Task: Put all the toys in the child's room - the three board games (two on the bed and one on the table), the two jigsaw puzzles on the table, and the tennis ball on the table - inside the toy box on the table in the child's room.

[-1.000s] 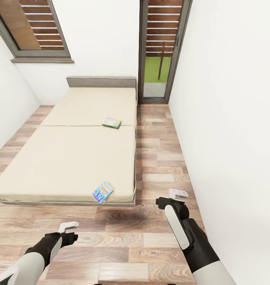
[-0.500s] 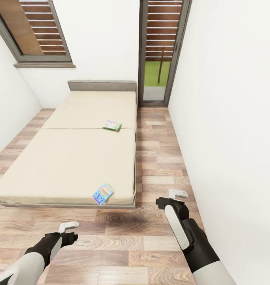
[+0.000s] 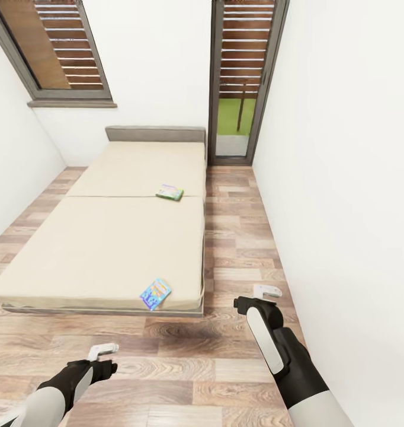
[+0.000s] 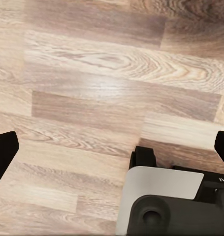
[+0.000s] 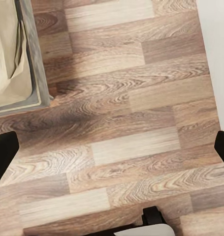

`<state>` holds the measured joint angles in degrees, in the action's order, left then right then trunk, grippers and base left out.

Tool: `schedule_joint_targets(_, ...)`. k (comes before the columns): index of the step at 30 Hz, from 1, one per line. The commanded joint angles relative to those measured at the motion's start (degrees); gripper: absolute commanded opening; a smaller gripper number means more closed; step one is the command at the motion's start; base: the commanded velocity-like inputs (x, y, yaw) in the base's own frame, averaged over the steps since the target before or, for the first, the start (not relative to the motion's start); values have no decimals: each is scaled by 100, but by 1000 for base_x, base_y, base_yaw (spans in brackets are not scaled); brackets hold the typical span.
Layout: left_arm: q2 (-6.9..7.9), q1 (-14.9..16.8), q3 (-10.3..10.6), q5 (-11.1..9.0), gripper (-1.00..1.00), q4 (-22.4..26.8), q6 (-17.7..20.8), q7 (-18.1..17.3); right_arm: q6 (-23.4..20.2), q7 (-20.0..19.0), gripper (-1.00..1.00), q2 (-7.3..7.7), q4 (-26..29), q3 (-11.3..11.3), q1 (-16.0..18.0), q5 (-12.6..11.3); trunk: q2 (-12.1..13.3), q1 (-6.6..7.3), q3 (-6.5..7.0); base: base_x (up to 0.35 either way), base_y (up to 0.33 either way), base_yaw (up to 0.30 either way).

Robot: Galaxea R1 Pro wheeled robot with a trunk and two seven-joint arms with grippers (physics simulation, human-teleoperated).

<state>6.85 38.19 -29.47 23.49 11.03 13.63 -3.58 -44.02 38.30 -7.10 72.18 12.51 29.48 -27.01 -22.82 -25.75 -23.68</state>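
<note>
Two board games lie on the bed (image 3: 101, 243). A blue-and-yellow one (image 3: 155, 293) rests near the foot corner, close to the mattress edge. A green one (image 3: 170, 192) lies mid-bed by the side edge. My left gripper (image 3: 106, 357) hangs open over the wood floor in front of the bed's foot. My right gripper (image 3: 255, 298) is open too, above the floor just off that bed corner. In the left wrist view the left gripper (image 4: 112, 147) spreads over bare planks. In the right wrist view the right gripper (image 5: 112, 147) spreads over planks, with the bed frame corner (image 5: 35, 73) beyond. The toy box, table, jigsaw puzzles and tennis ball are out of view.
A white wall (image 3: 344, 178) runs along the right, leaving a wood-floor aisle (image 3: 237, 237) beside the bed. A tall glass door (image 3: 236, 89) stands at the aisle's far end. A louvred window (image 3: 54, 47) sits up and to the left of the grey headboard (image 3: 154, 133).
The whole view has shifted, so the camera moved; the bed now looks slightly farther off. My left gripper sits lower in the picture. The board games lie as before.
</note>
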Motion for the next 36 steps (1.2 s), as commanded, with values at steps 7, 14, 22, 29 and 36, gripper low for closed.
schedule_joint_targets(7,7,-368,-45,59,100,-33,-233,-37,-18,94,100,-5,-453,-24,5,-57,-10,-4,58,0,0,65)
schedule_joint_targets(14,5,-659,-44,56,100,-43,-295,-42,-41,105,100,19,-868,-57,3,-90,-10,-4,124,0,0,65)
schedule_joint_targets(22,-11,-991,-42,58,100,-48,-314,-41,67,115,100,47,-1338,-60,-436,-65,-10,-4,199,0,0,65)
schedule_joint_targets(29,-23,-1150,-41,66,100,-48,-319,-45,648,87,100,56,-1570,-60,-758,-58,-10,-4,265,0,0,65)
schedule_joint_targets(36,-26,-1213,-38,68,100,-48,-436,-46,1397,52,100,56,-2337,-54,-828,-33,-10,-4,331,0,0,65)
